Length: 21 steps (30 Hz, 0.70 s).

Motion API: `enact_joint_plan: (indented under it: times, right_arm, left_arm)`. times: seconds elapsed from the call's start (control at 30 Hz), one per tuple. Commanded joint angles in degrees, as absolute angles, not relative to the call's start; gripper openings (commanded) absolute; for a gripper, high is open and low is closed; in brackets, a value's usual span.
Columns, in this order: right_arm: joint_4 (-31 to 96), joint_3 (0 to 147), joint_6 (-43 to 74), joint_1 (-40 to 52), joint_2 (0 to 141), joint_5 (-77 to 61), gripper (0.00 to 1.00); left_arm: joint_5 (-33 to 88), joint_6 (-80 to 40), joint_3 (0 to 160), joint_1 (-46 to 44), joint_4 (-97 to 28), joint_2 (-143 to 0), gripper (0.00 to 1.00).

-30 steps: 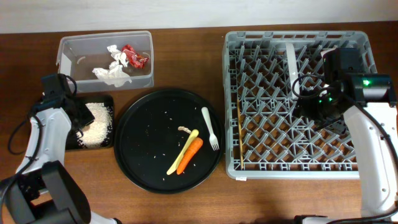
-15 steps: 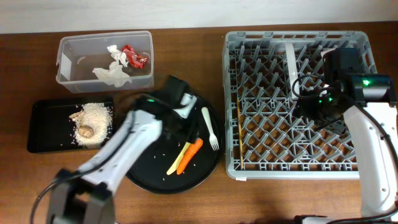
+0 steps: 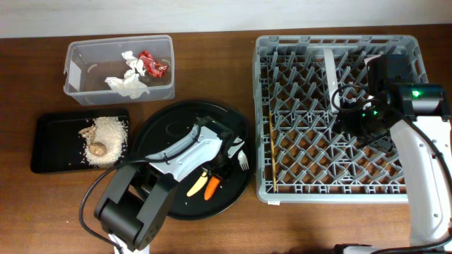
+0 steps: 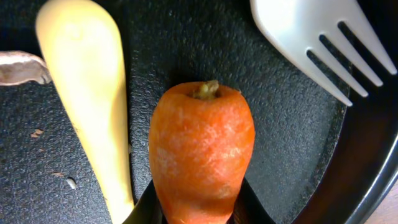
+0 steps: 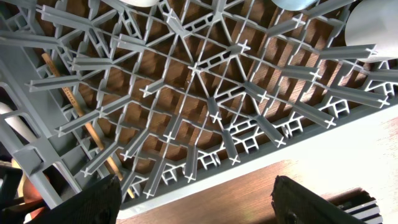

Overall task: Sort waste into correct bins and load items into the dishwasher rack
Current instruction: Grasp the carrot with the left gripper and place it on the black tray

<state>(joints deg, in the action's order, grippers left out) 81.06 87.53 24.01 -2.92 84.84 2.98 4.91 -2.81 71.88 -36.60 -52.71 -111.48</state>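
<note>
My left gripper [image 3: 217,170] [image 4: 199,213] is shut on the orange carrot [image 4: 202,149] [image 3: 211,188], one finger on each side; the carrot lies on the round black tray [image 3: 159,144]. The yellow utensil [image 4: 87,93] [image 3: 196,187] lies just left of it and the white fork [image 4: 311,43] [image 3: 241,152] to its right. The clear tub [image 3: 78,63] holds the red wrapper [image 3: 153,63] and white tissue [image 3: 127,81]. The shallow black tray [image 3: 53,141] holds the grains [image 3: 111,130] and brown lump [image 3: 97,149]. My right gripper [image 3: 358,124] [image 5: 205,205] is open and empty over the grey rack [image 3: 332,190] [image 5: 186,81].
Wooden chopsticks [image 3: 272,148] [image 5: 74,106] lie along the rack's left side. A white plate [image 3: 330,65] stands on edge at the rack's back. A pale scrap [image 4: 18,67] lies by the utensil. Loose grains dot the round tray.
My left arm swung from the shallow black tray across to the round tray and came down onto the carrot, closing round it. The right arm has not moved.
</note>
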Motion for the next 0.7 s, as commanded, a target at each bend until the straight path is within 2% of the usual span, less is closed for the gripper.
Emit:
enact_joint_plan:
  times: [0.0,0.1,0.17,0.27,0.4,0.67]
  right_arm:
    - [81.3,87.7,24.2,-3.0,84.3,3.1,0.81]
    - [81.5,87.7,24.2,-3.0,84.3,3.1,0.81]
    - [81.5,87.7,24.2,-3.0,84.3,3.3,0.82]
    - [81.5,87.7,24.2,-3.0,84.3,3.3,0.81]
    - [81.5,87.7,24.2,-3.0,84.3,3.3,0.81]
    - [81.8,87.7,24.2,-3.0,84.3,3.3,0.81]
  left_arm:
    - [0.4,-3.0,75.8,-36.8,-56.1,-112.7,0.0]
    - [-2.9,-2.9,82.7,-35.6,-61.3,-110.4,0.0]
    - [-3.0,-2.9,84.2,-30.7,-62.9,-104.6,0.0]
    - [-6.6,-2.9,84.2,-19.6,-64.4,-97.8,0.0]
    - [-9.9,-2.9,84.2,-1.9,-64.8,-97.0,0.0]
    - [-10.4,-2.9,84.1,18.4,-53.4,-101.8,0.0]
